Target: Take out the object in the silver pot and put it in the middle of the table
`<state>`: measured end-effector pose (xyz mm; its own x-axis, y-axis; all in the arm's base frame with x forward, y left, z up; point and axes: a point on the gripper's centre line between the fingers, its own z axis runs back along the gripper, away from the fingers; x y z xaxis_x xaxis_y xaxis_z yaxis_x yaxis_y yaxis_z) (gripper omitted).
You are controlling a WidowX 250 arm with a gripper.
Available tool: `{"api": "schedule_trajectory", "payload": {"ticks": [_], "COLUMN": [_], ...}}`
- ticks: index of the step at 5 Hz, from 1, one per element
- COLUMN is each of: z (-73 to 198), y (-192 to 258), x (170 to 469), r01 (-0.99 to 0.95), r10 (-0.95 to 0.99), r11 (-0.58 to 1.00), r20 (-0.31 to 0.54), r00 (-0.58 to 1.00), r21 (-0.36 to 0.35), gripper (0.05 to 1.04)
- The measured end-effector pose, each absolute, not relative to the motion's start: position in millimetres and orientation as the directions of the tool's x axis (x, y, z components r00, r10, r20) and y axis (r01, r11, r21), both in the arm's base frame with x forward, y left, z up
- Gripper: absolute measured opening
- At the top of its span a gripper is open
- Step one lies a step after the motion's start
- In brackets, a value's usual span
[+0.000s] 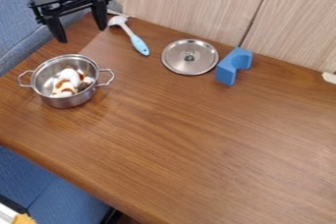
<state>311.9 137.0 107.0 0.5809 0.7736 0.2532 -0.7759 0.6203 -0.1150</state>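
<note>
The black gripper (80, 31) hangs at the upper left, above and behind the silver pot, its two fingers spread wide apart with nothing between them. Below it on the left part of the table stands the silver pot (72, 101), open at the top, with a handle on each side. Inside the pot lies a white object with brown patches (67, 81), resting below the rim. Bare brown wood makes up the middle of the table (177, 120).
A spoon with a light blue handle (139, 45) lies right of the gripper. Farther right are a round metal lid (177, 60) and a blue arch-shaped block (226, 72), near the wooden back wall (190, 2). The table's front edge slants down to the right.
</note>
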Motion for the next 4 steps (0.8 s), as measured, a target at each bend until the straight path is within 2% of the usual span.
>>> {"api": "schedule_trajectory", "payload": {"ticks": [2,4], "z": [88,58], "y": [145,166], "x": [305,291], "r01": [-0.772,-0.755], "r10": [0.766,0.743], "r11": [0.631,0.656], "r20": [0.218,0.189], "r00": [0.604,0.643], "r21": [-0.077,-0.009], "gripper": [0.999,0.999]}}
